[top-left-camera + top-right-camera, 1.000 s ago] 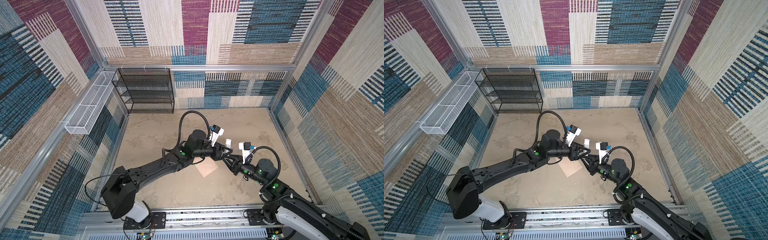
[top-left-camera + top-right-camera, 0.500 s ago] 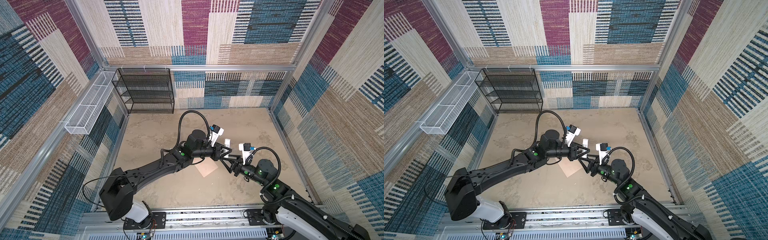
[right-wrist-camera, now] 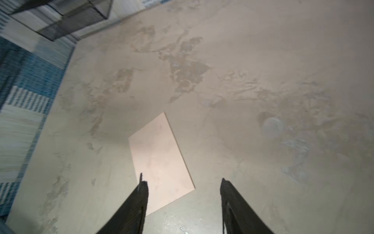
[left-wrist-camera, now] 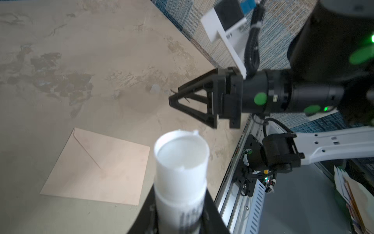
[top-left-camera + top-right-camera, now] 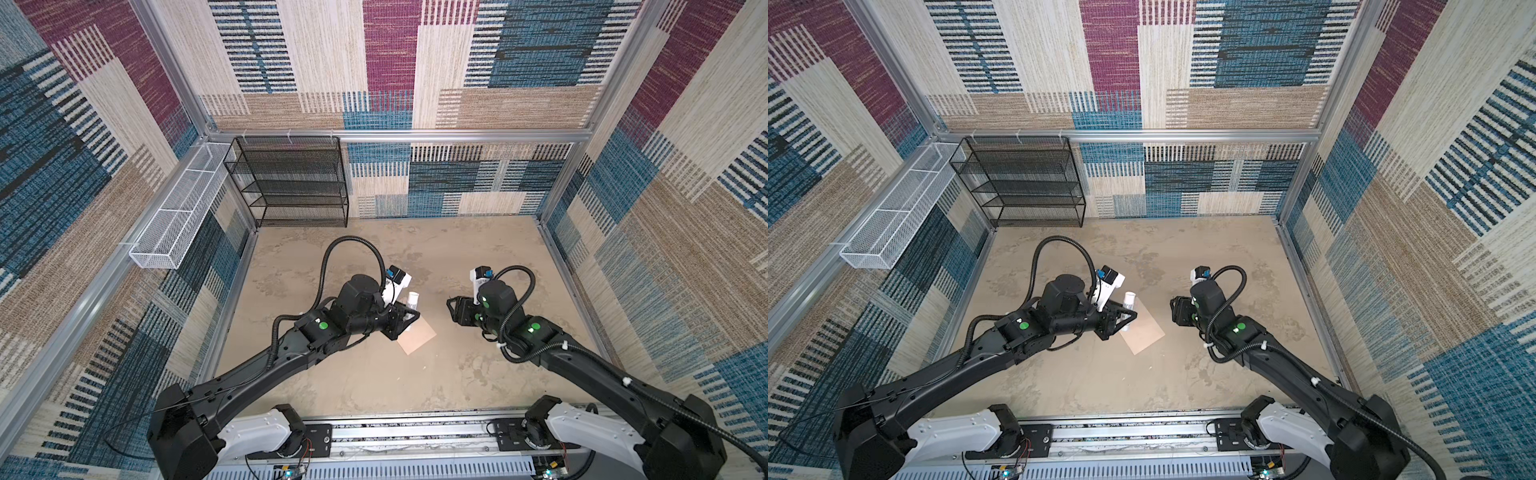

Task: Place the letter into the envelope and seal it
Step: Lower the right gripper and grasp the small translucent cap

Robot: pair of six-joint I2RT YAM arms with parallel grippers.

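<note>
Left gripper point(image 4: 180, 204): clamped on glue stick point(image 4: 181, 162); tube may slip if I press hard
Right gripper point(image 3: 183, 182): jaws apart, empty; unpinned envelope point(image 4: 97, 168) could slide under the glue

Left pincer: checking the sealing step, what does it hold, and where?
The left pincer clamps a white tube by its printed barrel; the open end sticks out.

The left end effector point(image 5: 1125, 320) grips a white tube point(image 5: 1129, 300) (tilted) over the envelope point(image 5: 1144, 332).

Blk arms point(image 5: 257, 368), white base segs point(image 5: 257, 430), green dots point(image 5: 321, 325), ribbed cables point(image 5: 353, 239), blk truss-frame right claw point(image 4: 174, 95)
</note>
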